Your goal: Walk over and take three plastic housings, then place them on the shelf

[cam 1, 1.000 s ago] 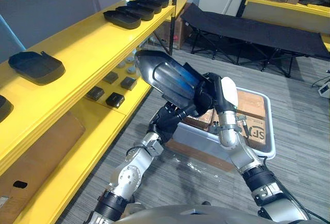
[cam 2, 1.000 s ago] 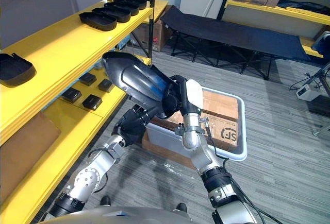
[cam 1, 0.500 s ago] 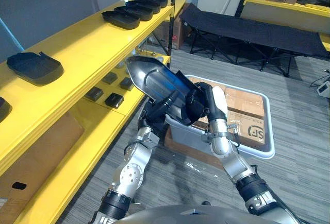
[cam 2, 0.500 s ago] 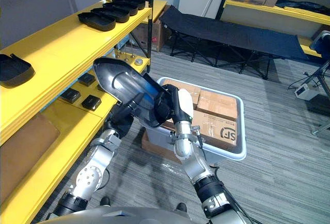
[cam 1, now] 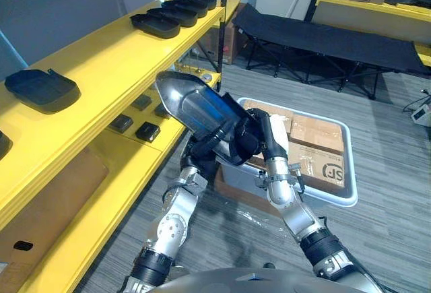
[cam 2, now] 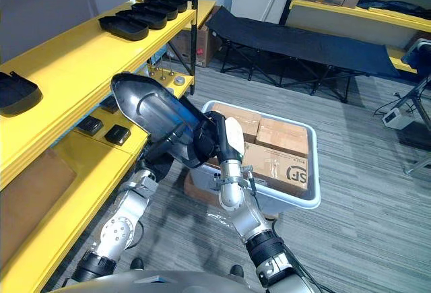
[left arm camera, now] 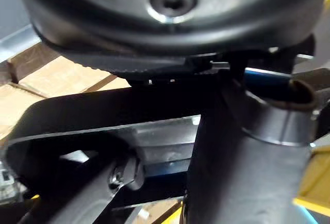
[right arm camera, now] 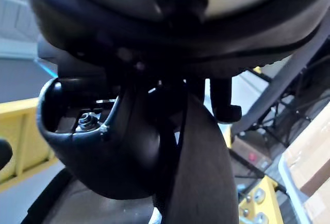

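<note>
Housing (cam 1: 194, 103): glossy dark plastic shell, scoop-shaped, held tilted beside the shelf (cam 1: 111, 71).
Left hand (cam 1: 203, 151): fingers spread against the housing's underside.
Right hand (cam 1: 246, 146): clamped on its rear end.
Shelf: smooth yellow boards carrying matte black housings (cam 1: 159, 23).
Bin (cam 1: 351, 165): white plastic, cardboard boxes inside.

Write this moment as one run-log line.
plastic housing: held aloft, beside shelf | right hand: gripping it | left hand: beneath it | placement: pending

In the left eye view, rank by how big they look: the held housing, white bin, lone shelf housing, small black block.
1. white bin
2. held housing, which looks bigger because it is close to the camera
3. lone shelf housing
4. small black block
</note>
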